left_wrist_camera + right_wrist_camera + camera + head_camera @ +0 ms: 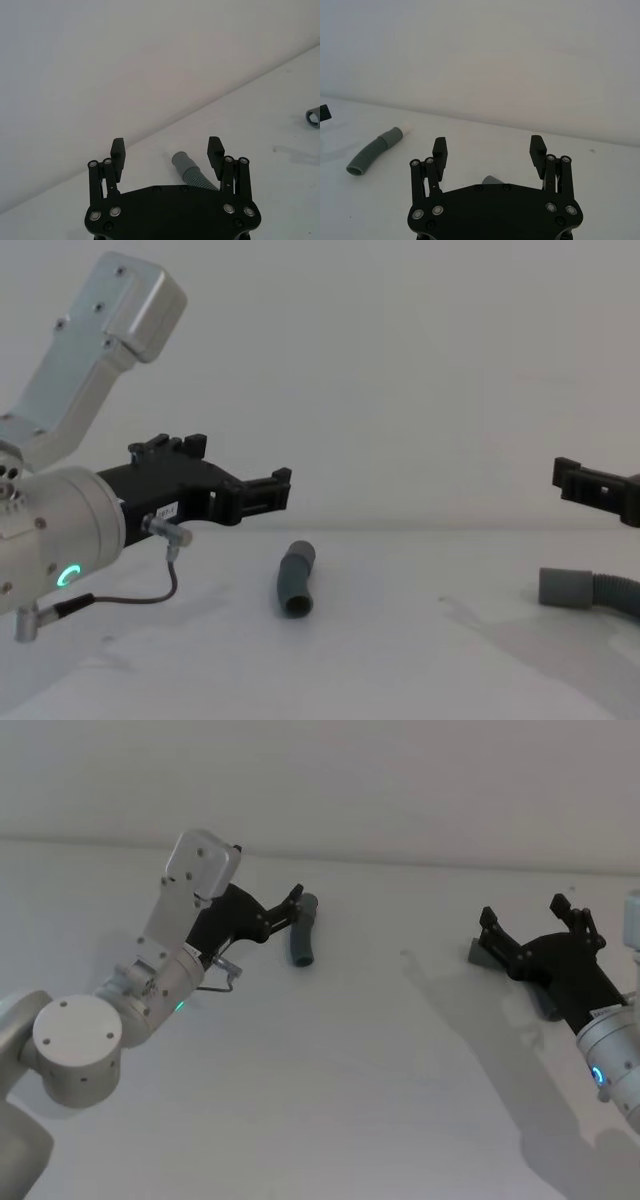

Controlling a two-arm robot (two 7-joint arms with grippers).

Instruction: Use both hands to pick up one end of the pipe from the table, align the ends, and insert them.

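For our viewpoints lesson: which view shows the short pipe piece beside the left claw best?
The right wrist view: the short pipe piece shows whole: ribs, cuff, whitish tip. Head and chest views show a plain dark stub; in the left wrist view the left claw hides most.

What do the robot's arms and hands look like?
Both arms are silver cylinders: the left arm has a greenish ring light and a cable; the right arm glows blue. The left gripper and right gripper are black, two-fingered, with silver rivets.
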